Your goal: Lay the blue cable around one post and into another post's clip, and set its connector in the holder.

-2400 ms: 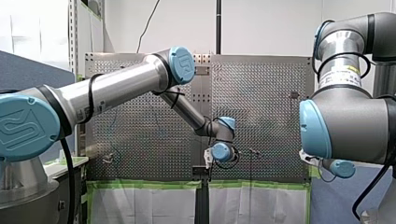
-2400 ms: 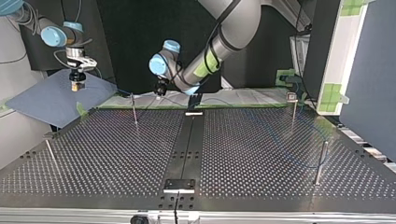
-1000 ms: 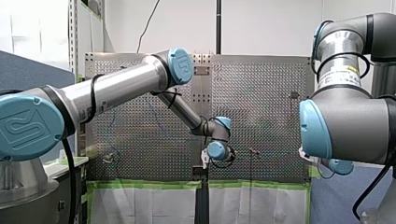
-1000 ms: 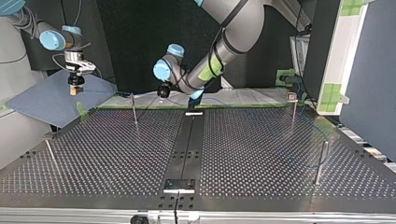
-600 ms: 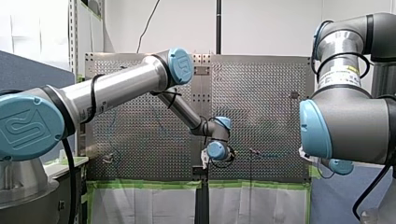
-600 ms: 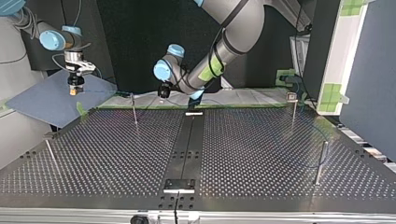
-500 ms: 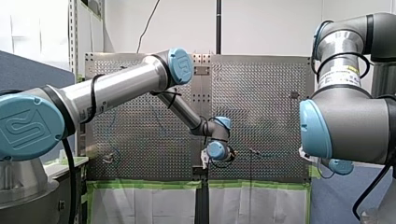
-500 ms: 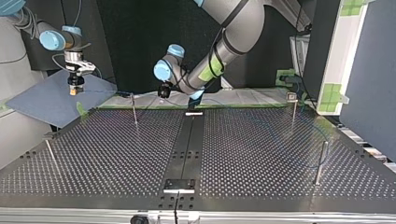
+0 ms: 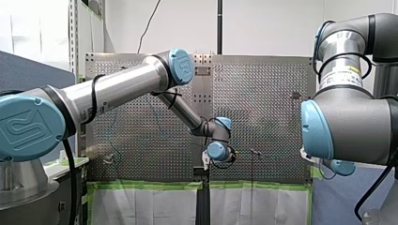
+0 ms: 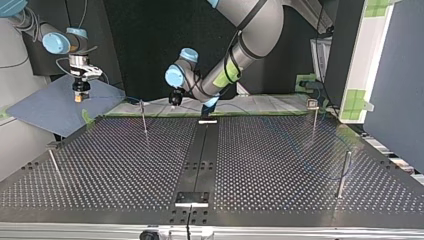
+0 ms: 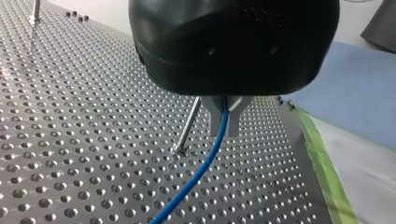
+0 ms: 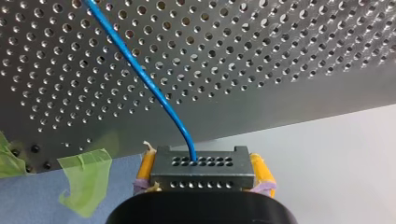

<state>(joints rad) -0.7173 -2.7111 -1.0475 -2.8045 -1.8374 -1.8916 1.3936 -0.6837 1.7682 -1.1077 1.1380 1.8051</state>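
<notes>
Blue cable point(image 11: 200, 170) is gripped in two places here. My left claw point(image 11: 224, 127), the one with the fat glossy black body and flat metal fingers, is pinched narrow right on it. The cable drops out from between the fingers in one smooth curve toward the tabletop point(image 11: 70, 116). It's a thin, round, plain cord with no kinks that I can see. Just beside those fingers stands a skinny shiny steel post point(image 11: 187, 126), planted in one of the holes. The cable runs past it close by, but I can't tell if they touch. The tabletop itself is dull grey metal sheet covered in a tidy grid of small round holes. A strip of green tape point(image 11: 322, 163) runs along its edge, and a flat blue mat point(image 11: 359, 88) lies past that. My right claw point(image 12: 203, 164) is clamped on the connector point(image 12: 203, 176), a dark grey boxy block with two rows of tiny holes in its face. It's squeezed between the yellow pads point(image 12: 146, 167), one on each side. The cable comes out of the block's upper row and arcs away over the perforated sheet. In the top view that claw hangs off the tabletop's far left corner by the blue mat. The left claw sits over the far edge near the middle. Another post with a small square head point(image 10: 314, 117) stands at that view's right, well apart from both claws.
</notes>
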